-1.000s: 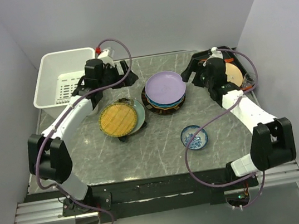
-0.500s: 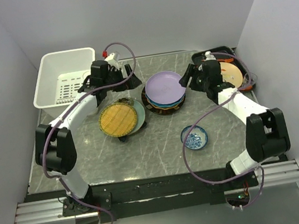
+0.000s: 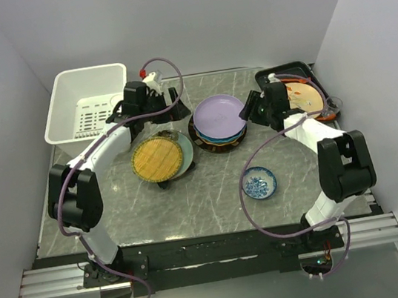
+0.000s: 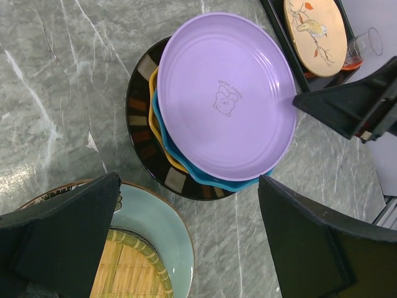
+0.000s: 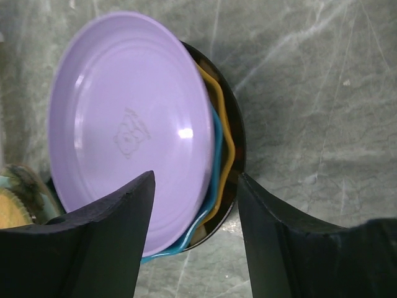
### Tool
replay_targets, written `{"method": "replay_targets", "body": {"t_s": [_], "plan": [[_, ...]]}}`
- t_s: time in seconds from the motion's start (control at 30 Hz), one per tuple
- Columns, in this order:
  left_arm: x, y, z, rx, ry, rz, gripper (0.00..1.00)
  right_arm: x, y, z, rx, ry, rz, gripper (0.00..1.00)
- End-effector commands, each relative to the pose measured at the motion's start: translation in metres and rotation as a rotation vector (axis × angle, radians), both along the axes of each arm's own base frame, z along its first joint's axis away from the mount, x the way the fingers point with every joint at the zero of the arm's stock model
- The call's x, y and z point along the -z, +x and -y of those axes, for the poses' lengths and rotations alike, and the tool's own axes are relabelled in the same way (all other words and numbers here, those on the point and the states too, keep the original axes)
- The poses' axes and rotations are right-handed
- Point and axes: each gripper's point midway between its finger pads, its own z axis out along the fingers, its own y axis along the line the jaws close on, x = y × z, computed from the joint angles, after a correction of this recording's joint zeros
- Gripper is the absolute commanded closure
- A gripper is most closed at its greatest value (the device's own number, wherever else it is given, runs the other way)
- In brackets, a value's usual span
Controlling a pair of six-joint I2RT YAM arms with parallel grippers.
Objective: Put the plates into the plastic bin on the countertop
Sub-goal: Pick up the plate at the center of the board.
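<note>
Overhead view, centre: a round lavender plastic plate (image 3: 220, 113) tops a stack of plates on the grey marble-look countertop (image 3: 205, 189). My right gripper (image 5: 195, 180) sits astride its right rim, jaws partly apart, not yet clamped. My left gripper (image 4: 188, 180) hangs wide and empty above. The white slotted plastic bin (image 3: 74, 89) sits upper left. I judge this the pick-up step. Next I should pinch the rim, lift, and carry the plate left.
</note>
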Motion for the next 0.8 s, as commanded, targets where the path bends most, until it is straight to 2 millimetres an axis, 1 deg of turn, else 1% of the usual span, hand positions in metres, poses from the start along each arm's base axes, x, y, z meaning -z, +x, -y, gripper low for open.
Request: {"method": "replay_targets", "body": {"t_s": [0.0,0.1,0.13,0.2,0.27,0.33,0.37,0.43,0.5,0.57,0.6,0.7,0.77], "plan": [[-0.018,-0.008,0.005,0.031,-0.022,0.035,0.01,-0.006,0.014,0.001,0.016,0.008,0.017,0.38],[-0.019,-0.009,0.006,0.035,-0.023,0.038,0.01,0.0,0.015,0.003,0.027,0.0,-0.003,0.43],[-0.021,-0.009,0.005,0.033,-0.023,0.041,0.01,0.001,0.017,0.005,0.042,-0.007,-0.006,0.47],[-0.022,-0.009,0.006,0.037,-0.026,0.043,0.01,0.001,0.016,0.006,0.044,-0.006,-0.003,0.51],[-0.021,-0.009,0.006,0.036,-0.026,0.044,0.01,0.002,0.015,0.005,0.043,-0.004,-0.005,0.58],[-0.022,-0.01,0.007,0.042,-0.028,0.043,0.01,0.002,0.015,0.005,0.042,-0.003,-0.004,0.62],[-0.022,-0.01,0.008,0.043,-0.028,0.044,0.01,-0.001,0.015,0.005,0.04,0.0,0.002,0.66],[-0.02,-0.01,0.008,0.043,-0.027,0.041,0.01,0.0,0.015,0.004,0.035,0.0,-0.001,0.71],[-0.019,-0.01,0.008,0.042,-0.024,0.038,0.01,0.002,0.016,0.002,0.02,0.003,-0.005,0.8],[-0.018,-0.011,0.009,0.046,-0.025,0.034,0.01,0.003,0.017,0.0,0.011,0.006,-0.007,0.86],[-0.017,-0.011,0.008,0.046,-0.024,0.033,0.01,0.003,0.016,-0.002,0.001,0.013,-0.008,0.92],[-0.017,-0.012,0.008,0.045,-0.021,0.031,0.01,0.0,0.015,-0.004,-0.007,0.023,-0.001,0.98],[-0.016,-0.011,0.007,0.042,-0.018,0.031,0.01,-0.006,0.014,-0.005,-0.014,0.03,0.015,1.0]]}}
